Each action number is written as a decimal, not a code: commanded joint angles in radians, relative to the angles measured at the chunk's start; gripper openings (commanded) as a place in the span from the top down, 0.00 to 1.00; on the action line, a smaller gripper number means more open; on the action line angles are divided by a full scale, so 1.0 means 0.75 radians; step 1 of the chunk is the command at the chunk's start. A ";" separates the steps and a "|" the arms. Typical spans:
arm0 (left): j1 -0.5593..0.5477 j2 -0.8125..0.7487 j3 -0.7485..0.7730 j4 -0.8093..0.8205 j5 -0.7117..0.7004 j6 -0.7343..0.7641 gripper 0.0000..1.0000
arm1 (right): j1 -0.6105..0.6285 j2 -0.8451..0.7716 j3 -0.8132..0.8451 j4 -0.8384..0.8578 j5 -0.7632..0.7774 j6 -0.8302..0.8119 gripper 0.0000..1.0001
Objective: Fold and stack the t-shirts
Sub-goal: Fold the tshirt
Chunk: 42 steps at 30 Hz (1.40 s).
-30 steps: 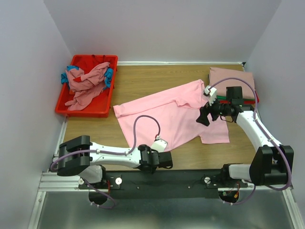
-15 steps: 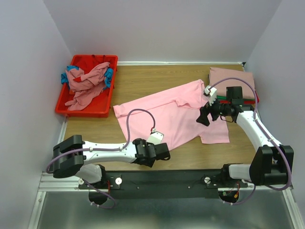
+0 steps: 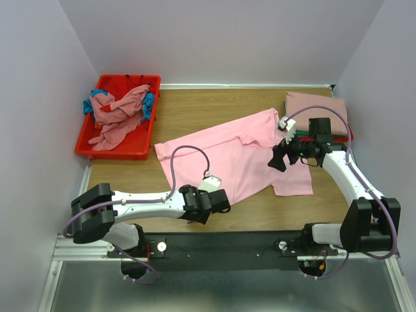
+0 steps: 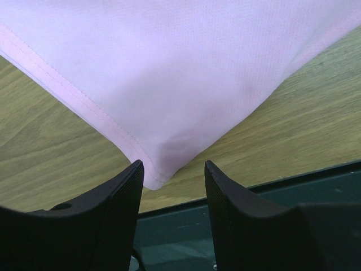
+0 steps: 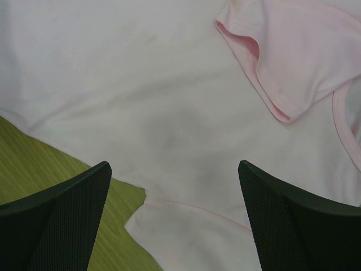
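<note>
one bright pink cloth t-shirt [image 3: 227, 159] spread on bench [image 3: 195, 110]. one red plastic bin [image 3: 114, 152] holds crumpled rose and teal shirts [image 3: 120, 116]. left pincer [image 4: 173, 169], right pincer [image 5: 174, 166]: both apart.

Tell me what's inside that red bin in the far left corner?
The red bin holds a crumpled dusty rose shirt on top, with teal cloth poking out at both sides. Whatever lies beneath them is covered.
</note>
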<state>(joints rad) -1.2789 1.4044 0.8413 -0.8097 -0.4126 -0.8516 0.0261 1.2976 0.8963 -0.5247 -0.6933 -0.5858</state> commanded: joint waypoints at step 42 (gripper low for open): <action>0.048 0.152 -0.042 0.043 0.125 0.068 0.71 | -0.014 -0.014 -0.019 -0.014 -0.025 -0.017 0.00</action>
<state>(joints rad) -1.2491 1.4975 0.8093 -0.7944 -0.3264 -0.8013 0.0238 1.2976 0.8963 -0.5247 -0.6941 -0.5858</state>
